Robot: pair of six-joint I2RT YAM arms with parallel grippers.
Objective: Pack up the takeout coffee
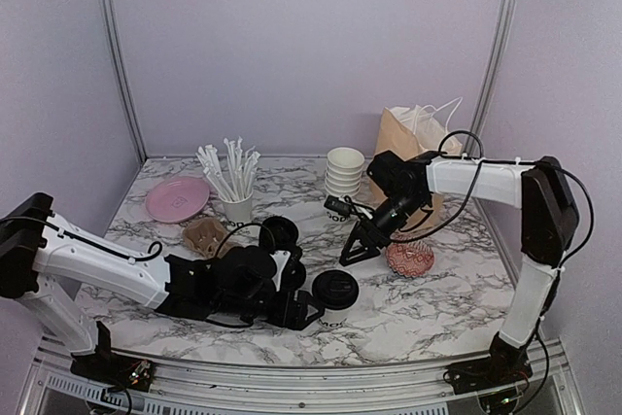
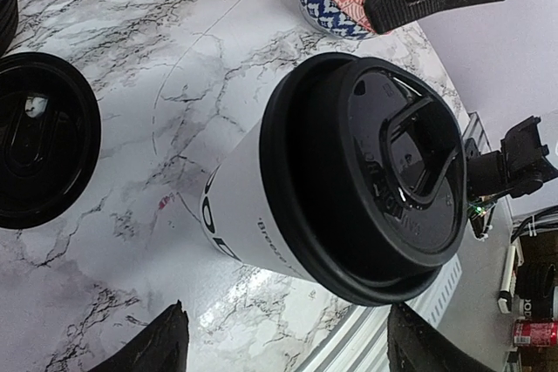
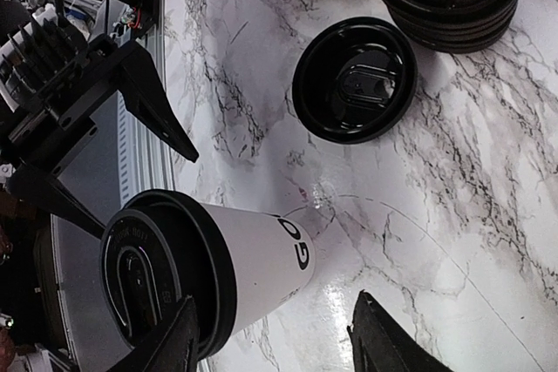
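Coffee cup (image 1: 334,296) upright (near table (image 1: 437,303) front edge).

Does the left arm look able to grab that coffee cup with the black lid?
Probably yes: the left tool is open right at the lidded cup, nothing lies between them, and the loose lid sits off to one side.

Lidded cup (image 1: 335,296) is crowded on its left by the left tool (image 1: 309,312) and lid stack (image 1: 280,232). Right tool (image 1: 358,250) hangs just behind it, patterned bowl (image 1: 410,258) close beside. Bare desk (image 1: 447,310) to the cup's right leaves an open lane.
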